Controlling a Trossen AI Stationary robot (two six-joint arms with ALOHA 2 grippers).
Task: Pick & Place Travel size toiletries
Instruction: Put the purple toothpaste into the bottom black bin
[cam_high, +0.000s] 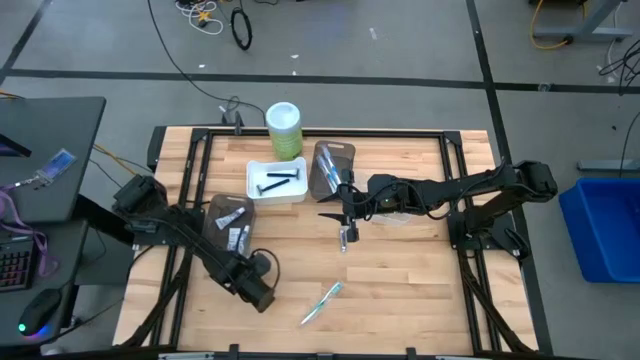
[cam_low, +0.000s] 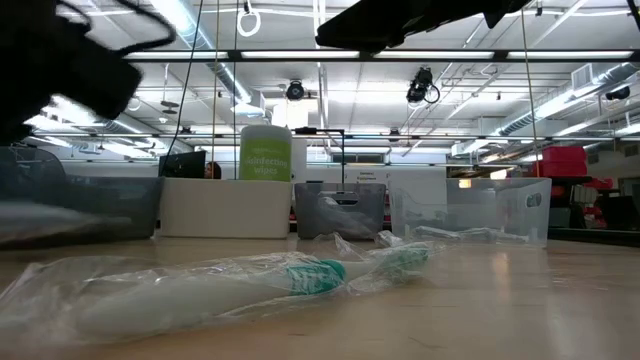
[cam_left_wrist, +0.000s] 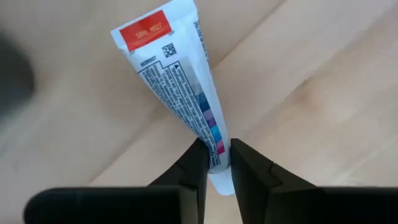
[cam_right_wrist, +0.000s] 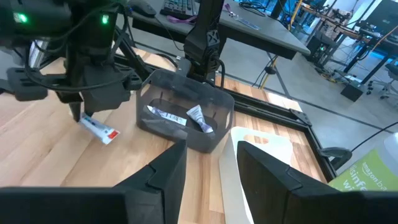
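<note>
While your left hand (cam_left_wrist: 214, 163) clamps a white tube (cam_left_wrist: 180, 87) low and left of centre in the high view, much remains. Three tubes lie in the dark tray (cam_high: 212, 212) and razors (cam_high: 278, 181) in the white tray (cam_high: 255, 168); a wrapped toothbrush (cam_high: 322, 302) waits on the counter (cam_high: 400, 280). Your right hand (cam_right_wrist: 211, 163), fingers apart, holds nothing that I can see.

A wooden table (cam_high: 400, 280) carries a white tray (cam_high: 277, 183); just behind the tray stands a green canister (cam_high: 284, 128), beside it two dark bins (cam_high: 333, 168), and well in front a wrapped toothbrush (cam_high: 322, 302)
</note>
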